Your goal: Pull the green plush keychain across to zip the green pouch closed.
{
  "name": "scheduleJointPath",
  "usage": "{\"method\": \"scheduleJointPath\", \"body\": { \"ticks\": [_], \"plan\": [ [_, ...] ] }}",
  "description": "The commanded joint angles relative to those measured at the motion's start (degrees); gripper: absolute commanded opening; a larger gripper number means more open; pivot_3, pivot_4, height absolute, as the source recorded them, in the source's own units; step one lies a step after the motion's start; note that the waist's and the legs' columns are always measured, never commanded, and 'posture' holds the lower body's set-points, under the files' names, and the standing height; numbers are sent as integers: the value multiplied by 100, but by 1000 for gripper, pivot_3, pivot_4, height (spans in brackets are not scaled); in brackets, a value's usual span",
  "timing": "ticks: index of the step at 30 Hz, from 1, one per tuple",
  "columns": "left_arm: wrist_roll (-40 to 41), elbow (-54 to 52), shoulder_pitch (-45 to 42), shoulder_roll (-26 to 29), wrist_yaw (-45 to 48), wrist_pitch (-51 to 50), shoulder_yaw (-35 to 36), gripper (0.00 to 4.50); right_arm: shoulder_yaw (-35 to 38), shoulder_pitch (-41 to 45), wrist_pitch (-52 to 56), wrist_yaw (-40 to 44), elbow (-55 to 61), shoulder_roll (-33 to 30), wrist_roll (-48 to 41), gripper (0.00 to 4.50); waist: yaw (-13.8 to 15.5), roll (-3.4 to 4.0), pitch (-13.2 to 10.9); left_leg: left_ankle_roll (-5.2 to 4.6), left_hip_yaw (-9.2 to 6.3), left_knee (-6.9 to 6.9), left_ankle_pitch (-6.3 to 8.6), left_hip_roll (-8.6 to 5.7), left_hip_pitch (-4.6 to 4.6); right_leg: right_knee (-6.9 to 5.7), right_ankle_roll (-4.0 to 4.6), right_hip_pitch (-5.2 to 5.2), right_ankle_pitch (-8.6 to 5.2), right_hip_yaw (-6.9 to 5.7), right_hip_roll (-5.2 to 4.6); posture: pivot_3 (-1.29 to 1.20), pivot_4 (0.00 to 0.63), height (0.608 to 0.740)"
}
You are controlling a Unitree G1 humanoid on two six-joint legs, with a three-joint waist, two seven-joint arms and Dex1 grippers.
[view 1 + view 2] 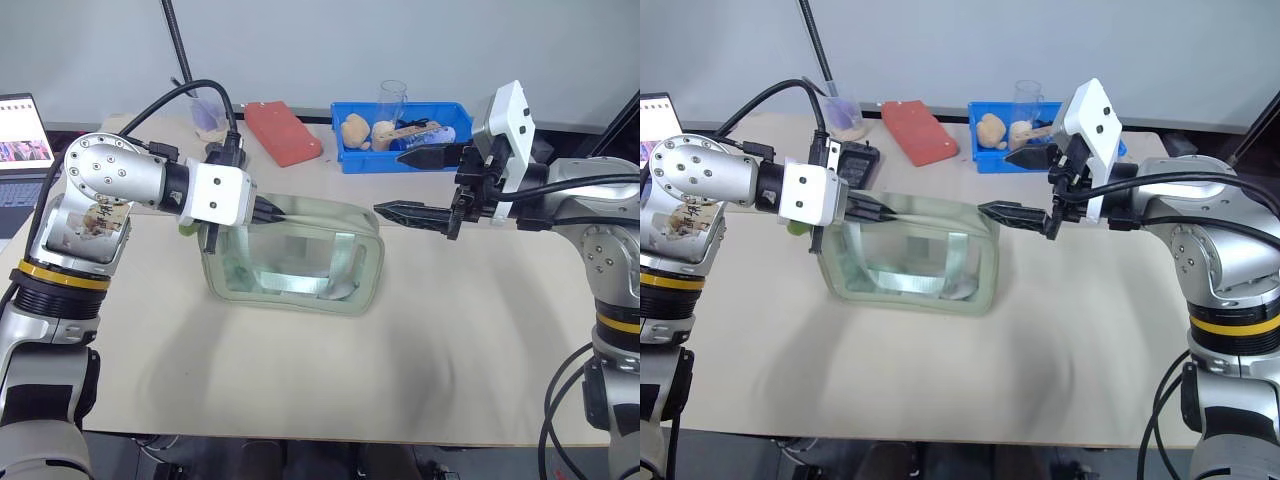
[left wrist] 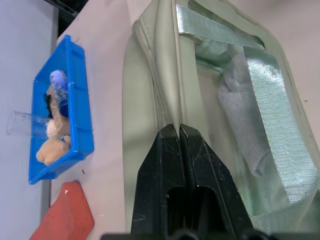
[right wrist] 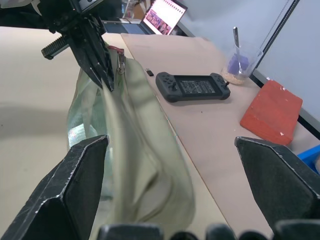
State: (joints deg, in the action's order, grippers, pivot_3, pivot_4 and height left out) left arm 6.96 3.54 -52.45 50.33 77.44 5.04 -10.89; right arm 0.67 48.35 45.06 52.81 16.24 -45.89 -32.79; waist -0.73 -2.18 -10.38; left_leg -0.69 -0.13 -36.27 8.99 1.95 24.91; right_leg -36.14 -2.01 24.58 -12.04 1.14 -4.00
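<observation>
One pincer [image 1: 284, 212] pinching pouch [image 1: 300, 262] top, seemingly.

one green pouch [image 1: 300, 262], one blue tray [image 1: 400, 148], one red block [image 1: 283, 132], one game controller [image 3: 192, 87]

Soft matt cloth trims the green pouch [image 1: 300, 262], its side panels clear glossy plastic with a shiny woven band behind. The blue tray [image 1: 400, 150] looks smooth moulded plastic. The tabletop [image 1: 300, 370] is matt beige. The game controller [image 3: 192, 86] shows dull black plastic.
</observation>
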Motion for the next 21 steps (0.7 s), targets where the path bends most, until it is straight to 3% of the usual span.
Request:
{"method": "scheduleJointPath", "body": {
  "ticks": [1, 4, 11, 15, 21],
  "plan": [
    [227, -715, 414, 225, 88, -322, 206, 42, 103, 125, -87, -27, 92, -23, 18, 4500, -19, 0, 0, 0, 0, 0, 0, 0, 0, 0, 0, 0, 0, 0, -1, 0, 150, 740],
    [358, -1228, 847, 335, 130, -550, 245, 42, 101, 63, -127, 9, 95, -49, 42, 4500, -11, 0, 0, -3, 0, 2, 2, 2, -1, 0, 5, 1, 2, 1, 0, 0, 150, 740],
    [518, -1509, 926, 298, 34, -954, 365, 42, 82, 67, -161, 183, 26, -111, 49, 4500, 32, 0, 0, -3, 0, -14, 2, 2, 0, -1, -7, -4, -5, -1, -1, 0, 150, 740],
    [979, -1594, 844, 326, -9, -1689, 646, 1311, -9, 38, -245, 539, -60, -287, 85, 4500, 25, 0, 0, -3, 1, -16, 2, 3, 0, -2, -7, -5, -4, -1, 0, 0, 150, 740],
    [2340, -1946, 715, 370, -342, -3551, 1355, 4169, -190, -64, -328, 935, 20, -332, 17, 4500, -8, 0, 0, -3, 0, -15, 2, 8, -1, -3, -24, -4, -13, -1, 5, 0, 150, 740]
  ]
}}
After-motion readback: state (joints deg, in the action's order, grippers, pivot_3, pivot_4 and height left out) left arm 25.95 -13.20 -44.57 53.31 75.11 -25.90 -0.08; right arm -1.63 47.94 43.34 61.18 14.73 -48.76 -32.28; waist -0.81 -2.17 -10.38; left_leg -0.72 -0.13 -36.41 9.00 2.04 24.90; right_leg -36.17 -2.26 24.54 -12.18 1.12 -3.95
